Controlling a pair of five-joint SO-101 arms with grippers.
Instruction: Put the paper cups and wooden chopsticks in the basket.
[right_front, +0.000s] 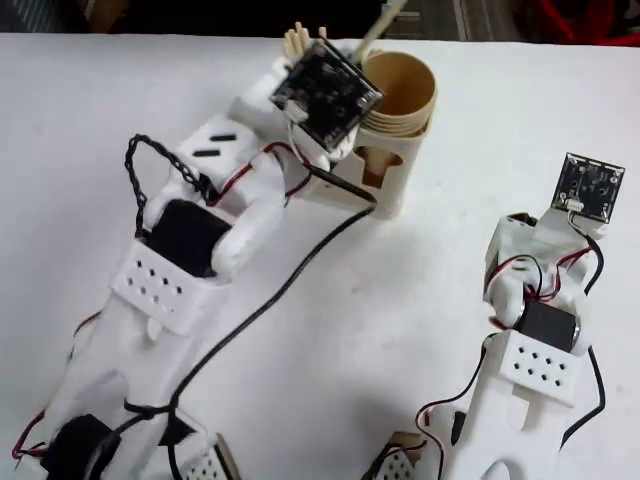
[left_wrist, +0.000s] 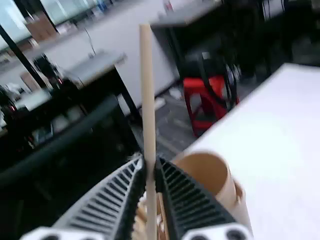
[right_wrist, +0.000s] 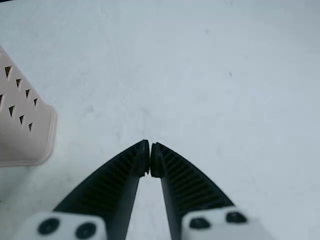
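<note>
The basket (right_front: 392, 175) stands on the white bench (right_front: 120, 110). A stack of paper cups (right_front: 402, 92) sits upright inside it, with the rims above its wall. The left hand (left_wrist: 149, 167) hangs right over the basket, just beside the cups. Its two fingers are pressed tight on a single wooden chopstick (left_wrist: 146, 90), which runs between the fingertips and sticks out well past them. More chopsticks (right_front: 298, 42) show their tips at the basket's far side, next to the cups; whether they rest in it I cannot tell. The right hand (right_wrist: 149, 159) is low over bare bench, off to one side of the basket and apart from it. Its fingertips touch with nothing between them.
</note>
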